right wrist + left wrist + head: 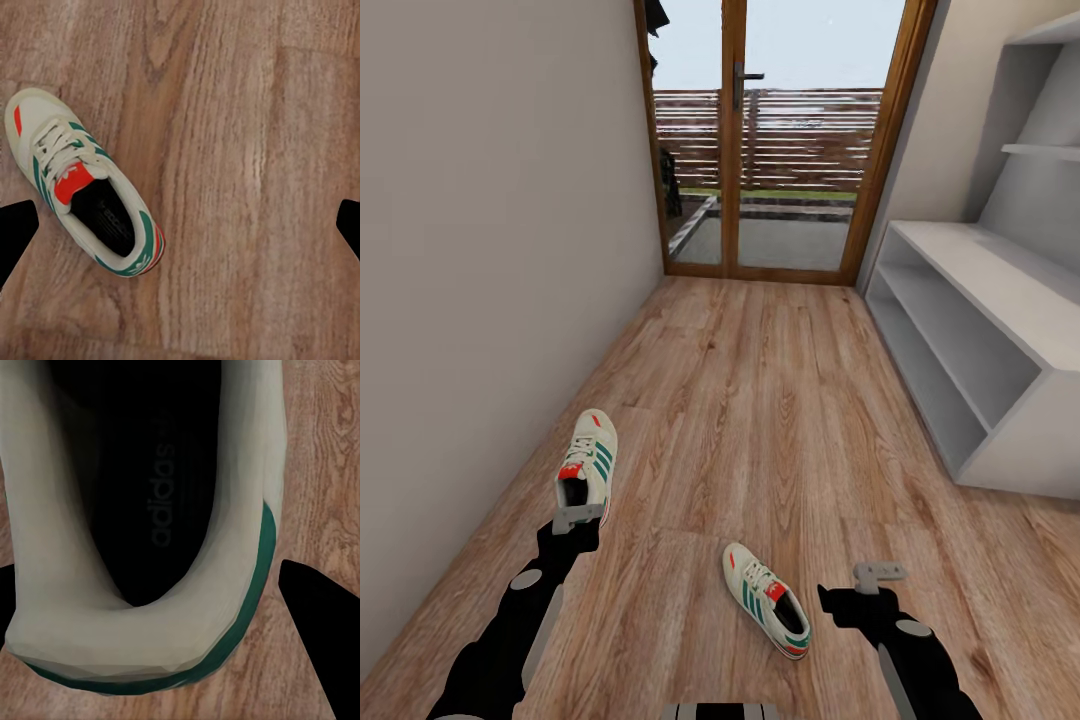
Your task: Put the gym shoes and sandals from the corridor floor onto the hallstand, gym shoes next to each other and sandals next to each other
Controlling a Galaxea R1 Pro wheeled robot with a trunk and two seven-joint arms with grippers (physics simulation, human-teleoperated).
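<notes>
The left end effector (578,519) is closed on the heel of the left gym shoe (588,466) on the corridor floor (780,400). Judged light, with a soft collar; grasp the heel rim. The right end effector (879,574) hangs released beside the other gym shoe (766,598).

Home entry corridor: glazed door (780,140), hallstand (1000,330), plank floor (760,420).

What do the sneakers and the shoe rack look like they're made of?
Sneakers: apparently matte cream leather or synthetic, with green stripes, laces and a dark lining; the render leaves it open. Shoe rack: smooth pale grey panels, probably painted board, with no visible grain.
</notes>
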